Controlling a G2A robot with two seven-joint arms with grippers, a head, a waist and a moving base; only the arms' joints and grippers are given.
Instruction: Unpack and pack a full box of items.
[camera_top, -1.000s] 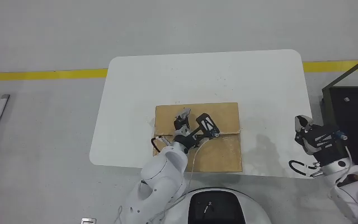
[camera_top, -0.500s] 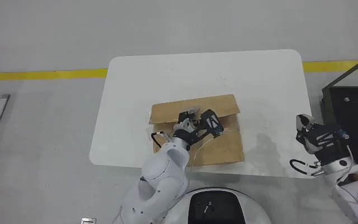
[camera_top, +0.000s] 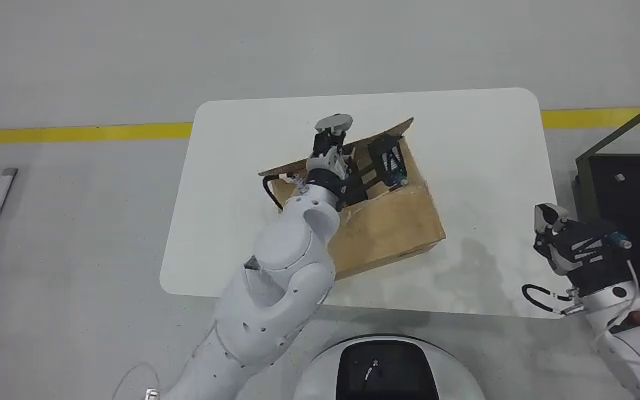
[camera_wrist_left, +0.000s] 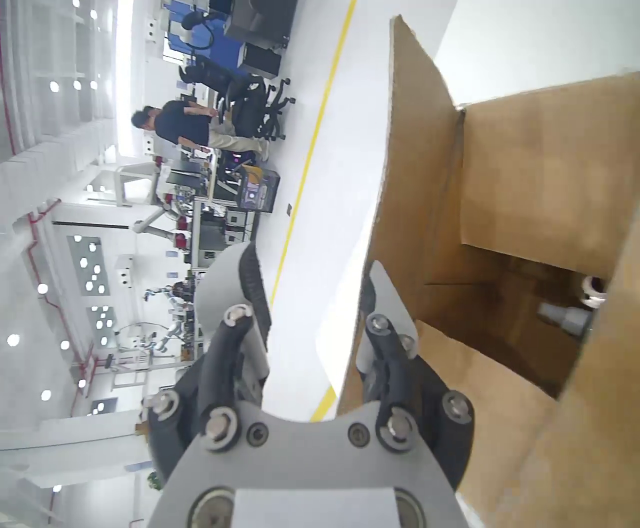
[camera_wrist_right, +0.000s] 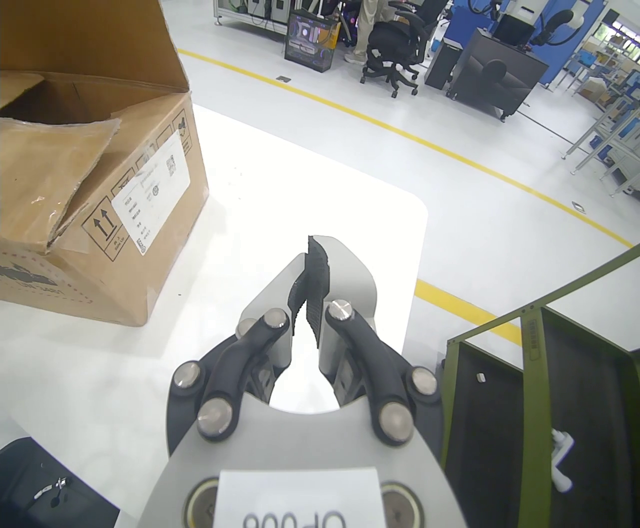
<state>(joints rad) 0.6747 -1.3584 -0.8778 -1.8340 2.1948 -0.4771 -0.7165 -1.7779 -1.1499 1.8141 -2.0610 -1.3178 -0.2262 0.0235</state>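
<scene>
Left gripper (camera_top: 360, 145), fingers spread, has swung the far flap (camera_wrist_left: 405, 175) upright, skewing the box (camera_top: 390, 225) on the table (camera_top: 480, 150); the flap seems to stand unclamped between them. Unpacking can start; right gripper (camera_wrist_right: 310, 280) sits pinched shut, empty, near the table's edge.

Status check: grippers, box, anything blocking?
Left gripper open, astride raised flap of the box. Right gripper shut, empty, by table edge. Crumpled flap covers part of the opening.

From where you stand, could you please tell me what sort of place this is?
Most likely a robotics lab or factory-style workshop hall: a yellow floor line crosses the pale floor, with office chairs and equipment-laden workbenches beyond it.
</scene>
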